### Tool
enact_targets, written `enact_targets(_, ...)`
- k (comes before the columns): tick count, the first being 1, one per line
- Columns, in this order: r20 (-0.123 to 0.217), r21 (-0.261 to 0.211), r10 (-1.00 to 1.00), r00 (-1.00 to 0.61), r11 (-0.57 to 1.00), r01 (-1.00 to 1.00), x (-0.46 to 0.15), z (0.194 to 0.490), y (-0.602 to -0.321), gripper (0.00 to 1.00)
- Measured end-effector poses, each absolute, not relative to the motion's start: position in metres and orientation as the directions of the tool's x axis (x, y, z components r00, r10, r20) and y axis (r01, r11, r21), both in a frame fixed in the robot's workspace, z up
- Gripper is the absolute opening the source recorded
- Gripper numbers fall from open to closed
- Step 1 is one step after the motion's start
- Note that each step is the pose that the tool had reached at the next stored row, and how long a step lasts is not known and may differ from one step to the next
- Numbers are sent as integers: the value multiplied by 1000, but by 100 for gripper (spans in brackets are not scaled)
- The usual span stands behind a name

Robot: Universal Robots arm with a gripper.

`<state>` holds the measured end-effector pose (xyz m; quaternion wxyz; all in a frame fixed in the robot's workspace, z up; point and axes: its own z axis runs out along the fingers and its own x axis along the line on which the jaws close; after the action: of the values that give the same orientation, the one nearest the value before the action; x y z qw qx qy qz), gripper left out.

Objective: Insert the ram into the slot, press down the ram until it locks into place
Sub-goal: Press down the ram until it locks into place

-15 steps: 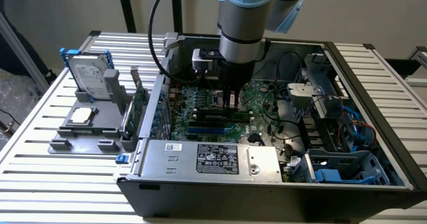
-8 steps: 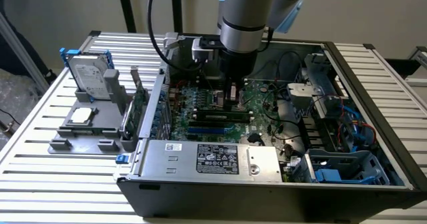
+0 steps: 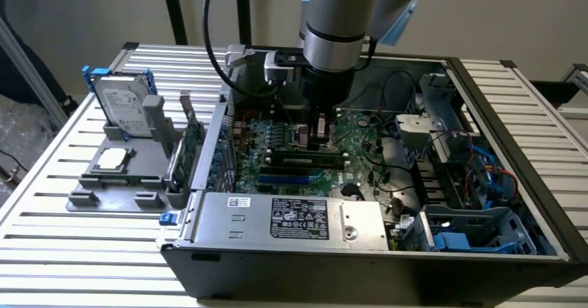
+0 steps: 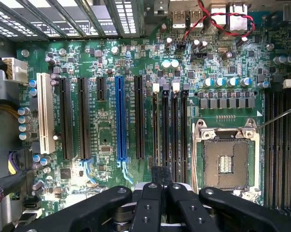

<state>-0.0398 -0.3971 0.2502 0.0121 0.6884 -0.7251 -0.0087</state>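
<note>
Nearest to the wrist camera, the gripper (image 4: pixel 160 193) hangs over the motherboard (image 4: pixel 106 130) with its black fingers (image 4: pixel 150 200) drawn together; they seem to be closed on the ram (image 4: pixel 160 175), whose dark top edge shows just between the tips. The ram is held on its edge and along the row of memory slots (image 4: pixel 170 130), I think so that it can go straight down into one of them. The white latches (image 4: pixel 175 87) at the far ends of the slots are visible. Beside the slots lies the empty processor socket (image 4: pixel 226 162). In the exterior view the arm stands upright inside the open computer case (image 3: pixel 368 253), the gripper (image 3: pixel 320 137) low over the board. Farther off, a hard drive (image 3: pixel 124 105) rests on a grey tray (image 3: pixel 101 184) outside the case.
</note>
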Motion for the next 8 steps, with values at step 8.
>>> enact_targets(8,6,29,-999,-52,52,-998,-40,250,-397,11)
